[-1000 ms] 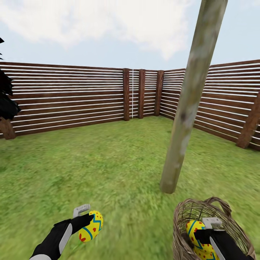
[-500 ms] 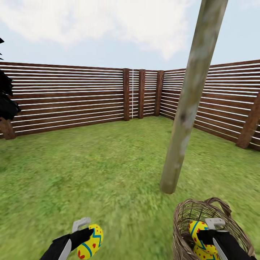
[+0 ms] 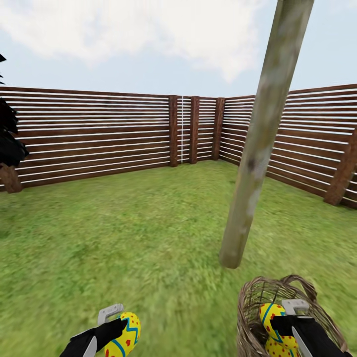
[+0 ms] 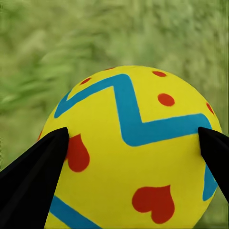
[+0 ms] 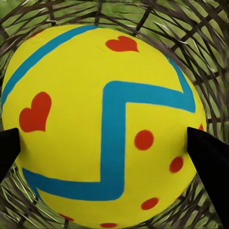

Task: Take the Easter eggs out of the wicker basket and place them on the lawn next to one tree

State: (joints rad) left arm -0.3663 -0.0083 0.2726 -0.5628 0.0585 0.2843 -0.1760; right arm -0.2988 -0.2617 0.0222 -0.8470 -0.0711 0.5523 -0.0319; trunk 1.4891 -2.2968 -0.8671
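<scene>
My left gripper (image 3: 120,328) is shut on a yellow Easter egg (image 3: 125,338) with blue zigzags and red marks, low over the lawn (image 3: 148,228). In the left wrist view this egg (image 4: 133,148) sits between both black fingertips (image 4: 33,176), with grass behind it. My right gripper (image 3: 278,317) reaches into the wicker basket (image 3: 246,302) and is shut on a second egg (image 3: 270,315). A third egg (image 3: 278,348) lies lower in the basket. The right wrist view shows the gripped egg (image 5: 105,124) against the basket's weave (image 5: 200,28). The pale tree trunk (image 3: 253,168) stands just beyond the basket.
A brown slatted fence (image 3: 99,134) closes the garden at the back and right. A dark, near-black tree (image 3: 7,144) stands at the far left by the fence. Open grass stretches left of the trunk.
My left arm has drawn back and down with its egg, toward the picture's lower edge. The right gripper stays in the basket, nearly still. The view has shifted slightly.
</scene>
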